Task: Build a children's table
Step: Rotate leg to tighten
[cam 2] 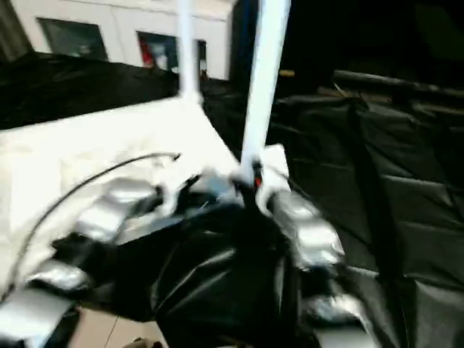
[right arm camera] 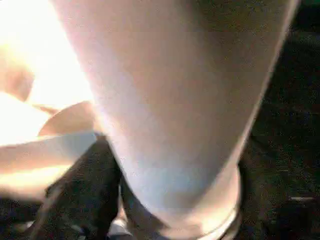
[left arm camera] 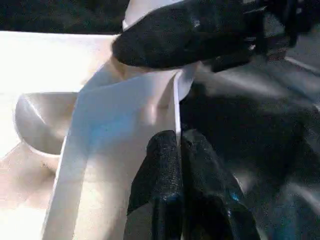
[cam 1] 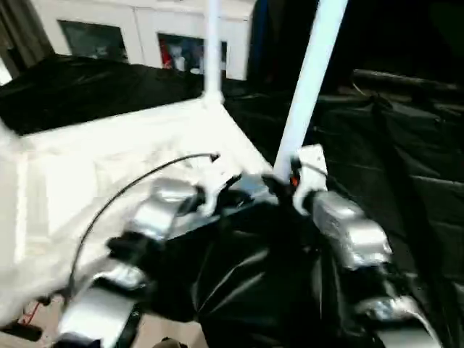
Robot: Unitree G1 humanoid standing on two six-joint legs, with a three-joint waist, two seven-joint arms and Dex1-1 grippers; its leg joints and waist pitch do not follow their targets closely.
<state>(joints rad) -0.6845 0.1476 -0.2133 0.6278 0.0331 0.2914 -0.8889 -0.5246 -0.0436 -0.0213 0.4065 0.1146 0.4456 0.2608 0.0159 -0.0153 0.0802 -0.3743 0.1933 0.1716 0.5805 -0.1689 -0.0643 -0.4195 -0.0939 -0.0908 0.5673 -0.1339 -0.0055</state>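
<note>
White cabinets [cam 1: 138, 32] with glass doors are standing at the back; crinkled black sheeting [cam 1: 406, 145] is covering the surroundings.

Black sheeting [cam 1: 406, 145] covers the surface; white cabinets [cam 1: 138, 29] behind.

black sheeting [cam 1: 406, 167], white table top [cam 1: 130, 167] on it

Table top [cam 1: 130, 145] & legs [cam 1: 308, 80]: smooth white plastic, slight sheen. Black sheeting [cam 1: 406, 145] underneath looks like thin glossy plastic film, crinkled. Forearms [cam 1: 348, 232] shiny silver metal-look; left gripper [left arm camera: 177, 150] fingers matt black, rubbery.
</note>
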